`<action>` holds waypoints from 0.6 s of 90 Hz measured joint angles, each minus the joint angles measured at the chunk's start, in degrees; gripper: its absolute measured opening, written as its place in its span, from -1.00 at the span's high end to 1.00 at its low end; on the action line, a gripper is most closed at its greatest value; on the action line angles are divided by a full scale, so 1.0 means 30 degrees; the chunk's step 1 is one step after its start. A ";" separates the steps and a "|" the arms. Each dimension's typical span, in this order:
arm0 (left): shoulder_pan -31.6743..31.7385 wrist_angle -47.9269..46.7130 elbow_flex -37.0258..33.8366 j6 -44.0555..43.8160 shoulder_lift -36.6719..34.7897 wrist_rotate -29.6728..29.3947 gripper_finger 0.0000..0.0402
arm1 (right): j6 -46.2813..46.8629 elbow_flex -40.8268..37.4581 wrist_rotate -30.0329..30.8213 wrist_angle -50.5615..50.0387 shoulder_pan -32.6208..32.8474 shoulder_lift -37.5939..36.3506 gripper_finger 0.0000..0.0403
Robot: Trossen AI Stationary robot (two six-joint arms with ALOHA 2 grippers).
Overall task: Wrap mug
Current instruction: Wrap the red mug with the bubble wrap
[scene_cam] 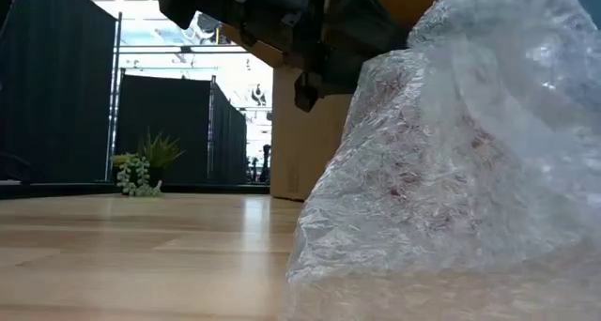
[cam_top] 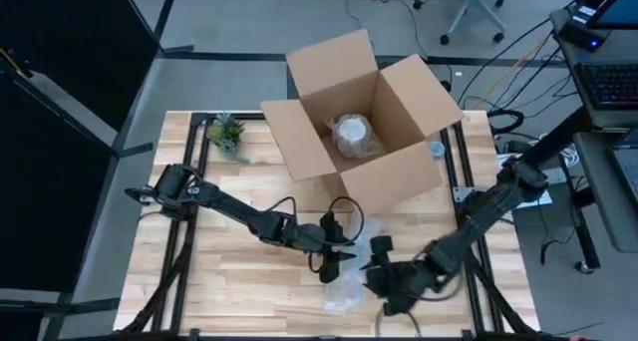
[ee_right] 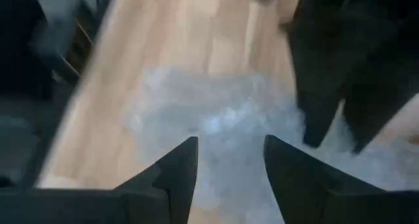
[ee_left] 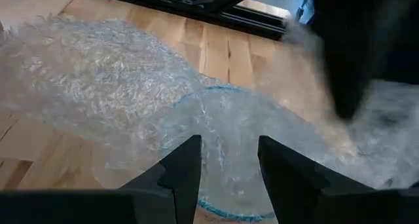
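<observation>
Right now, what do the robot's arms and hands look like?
Both arms are dark and thin with bulky joints. A black cable loops near the left hand. The right hand is dark too. Each hand has two pointed, wedge-shaped black fingers.

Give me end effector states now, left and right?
Left end effector: open, over the bubble wrap.
Right end effector: open, holding nothing.
</observation>
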 joint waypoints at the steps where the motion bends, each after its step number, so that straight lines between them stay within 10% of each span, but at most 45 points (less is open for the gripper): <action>1: 0.0000 0.0000 0.0000 0.0000 0.0000 0.0019 0.30 | -0.0005 0.0000 -0.0007 -0.0106 -0.0113 0.0099 0.22; 54: -0.0074 -0.2029 0.0671 -0.0260 -0.1455 0.1231 0.30 | -0.1574 0.0117 -0.2337 0.0669 -0.2111 0.3631 0.22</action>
